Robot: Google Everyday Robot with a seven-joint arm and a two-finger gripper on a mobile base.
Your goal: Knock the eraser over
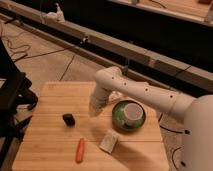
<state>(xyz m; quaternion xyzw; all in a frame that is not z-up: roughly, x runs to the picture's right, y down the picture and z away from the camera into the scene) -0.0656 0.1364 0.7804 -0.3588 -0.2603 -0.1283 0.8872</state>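
Observation:
The eraser (68, 119), a small black block, stands on the wooden table (50, 145) left of centre. My white arm reaches in from the right and bends down over the table. The gripper (93, 111) hangs at the end of the arm, well above the table surface, to the right of the eraser and apart from it. An orange carrot (80, 150) lies in front of the eraser. A white flat packet (109, 140) lies to the carrot's right.
A green bowl (120, 120) with a white cup (133, 112) in it sits on the table's right side, under the arm. A small white object (118, 96) lies behind the arm. Black chair parts (12, 95) stand at the table's left edge. Cables run over the floor behind.

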